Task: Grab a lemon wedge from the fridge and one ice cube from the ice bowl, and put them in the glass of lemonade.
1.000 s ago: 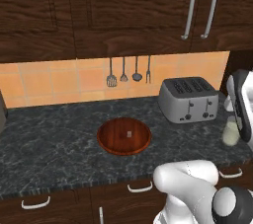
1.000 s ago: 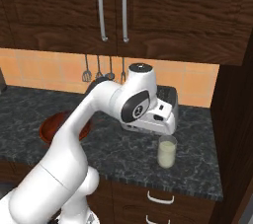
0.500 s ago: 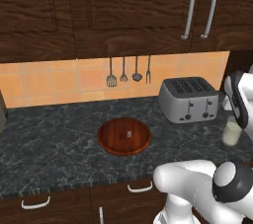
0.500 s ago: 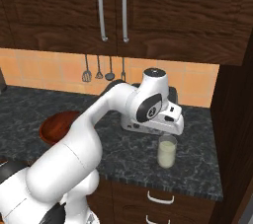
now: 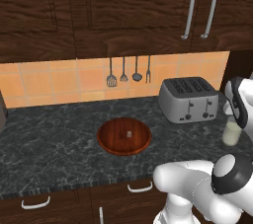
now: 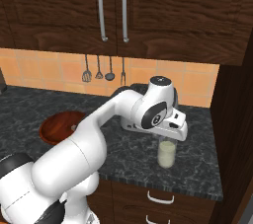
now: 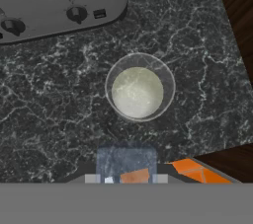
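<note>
Though blurred, ice cube [image 7: 126,161] over glass [image 7: 140,88].

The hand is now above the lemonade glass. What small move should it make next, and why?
Probably open the gripper and let go. A pale ice cube seems to sit between its tips, the hand hangs just above the glass of lemonade, and the open mouth lies straight ahead in the hand view. If the cube looks off-centre, nudge first.
</note>
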Controlling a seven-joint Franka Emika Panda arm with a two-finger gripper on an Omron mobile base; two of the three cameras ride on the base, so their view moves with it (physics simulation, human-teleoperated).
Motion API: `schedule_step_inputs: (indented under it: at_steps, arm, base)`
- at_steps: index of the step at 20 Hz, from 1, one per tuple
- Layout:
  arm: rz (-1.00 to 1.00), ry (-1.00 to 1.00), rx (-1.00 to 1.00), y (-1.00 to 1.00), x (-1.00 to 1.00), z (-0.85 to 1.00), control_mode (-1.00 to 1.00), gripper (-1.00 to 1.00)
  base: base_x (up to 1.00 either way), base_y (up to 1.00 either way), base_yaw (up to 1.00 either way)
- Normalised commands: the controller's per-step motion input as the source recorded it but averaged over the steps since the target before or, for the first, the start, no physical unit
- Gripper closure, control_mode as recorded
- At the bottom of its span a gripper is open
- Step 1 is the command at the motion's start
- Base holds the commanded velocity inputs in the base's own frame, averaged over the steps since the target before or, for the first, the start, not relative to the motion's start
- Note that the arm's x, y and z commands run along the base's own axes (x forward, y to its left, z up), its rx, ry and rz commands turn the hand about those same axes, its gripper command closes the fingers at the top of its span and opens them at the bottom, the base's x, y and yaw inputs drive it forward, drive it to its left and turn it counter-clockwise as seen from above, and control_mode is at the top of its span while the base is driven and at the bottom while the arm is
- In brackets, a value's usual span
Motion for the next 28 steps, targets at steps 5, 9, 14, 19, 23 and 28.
schedule_step_inputs:
  at_steps: [5, 9, 14, 19, 23, 28]
  arm:
    - [0.0, 0.0, 0.0, 0.0, 0.0, -0.01, -1.0, 1.0]
    - [0.0, 0.0, 0.0, 0.0, 0.08, 0.0, -1.0, 1.0]
    - [0.0, 0.06, 0.0, 0.0, 0.32, 0.0, -1.0, 1.0]
    - [0.0, 0.0, 0.0, -0.13, 0.1, 0.0, -1.0, 1.0]
    - [0.0, 0.0, 0.01, -0.34, 0.25, 0.0, -1.0, 1.0]
    - [0.0, 0.0, 0.0, -0.06, 0.06, -0.26, -1.0, 1.0]
  base:
    - [0.0, 0.0, 0.0]
    - [0.0, 0.0, 0.0]
    - [0.0, 0.0, 0.0]
    - [0.0, 0.0, 0.0]
    - [0.0, 0.0, 0.0]
    - [0.0, 0.0, 0.0]
